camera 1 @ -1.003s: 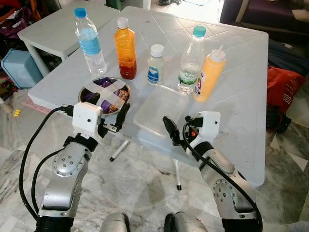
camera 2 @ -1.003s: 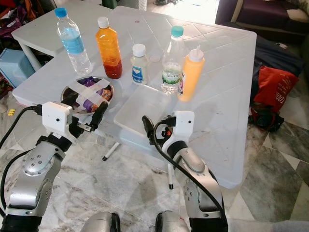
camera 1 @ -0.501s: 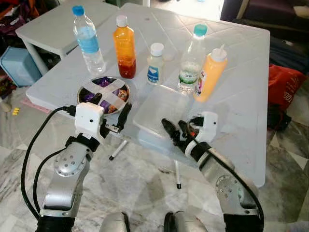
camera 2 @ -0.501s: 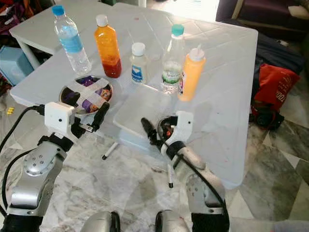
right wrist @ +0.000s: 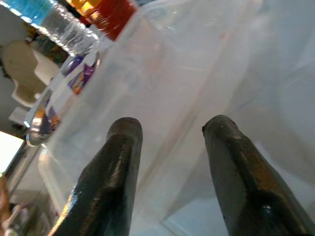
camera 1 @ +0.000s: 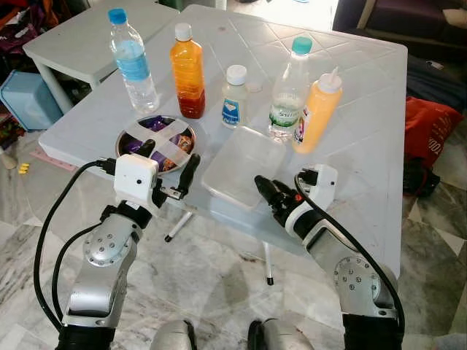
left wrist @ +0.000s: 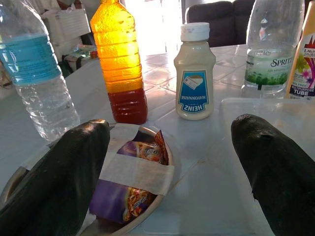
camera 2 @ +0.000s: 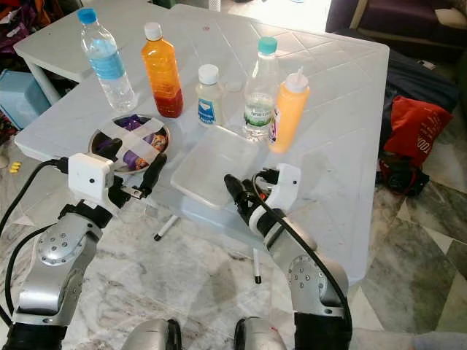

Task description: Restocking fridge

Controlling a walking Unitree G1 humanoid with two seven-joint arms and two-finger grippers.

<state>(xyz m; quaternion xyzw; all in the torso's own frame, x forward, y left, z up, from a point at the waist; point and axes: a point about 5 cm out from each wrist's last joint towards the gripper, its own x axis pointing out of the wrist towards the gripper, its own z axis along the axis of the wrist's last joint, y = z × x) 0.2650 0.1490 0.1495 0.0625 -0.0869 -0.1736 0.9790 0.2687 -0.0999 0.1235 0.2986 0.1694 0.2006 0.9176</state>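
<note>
Clear plastic container [camera 1: 244, 166] on white worktop [camera 1: 365, 109]
Right gripper [camera 1: 271, 195] released, fingers parted at container's near edge. Left gripper [camera 1: 169, 162] released, straddling taped snack bowl [camera 1: 156, 141]; mayonnaise bottle [left wrist: 195, 72] beyond.

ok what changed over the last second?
The right gripper rolled over and edged forward to the near edge of the clear tray, fingers open, nothing held. The left gripper by the taped bowl, the bottles and the tray stayed put.
</note>
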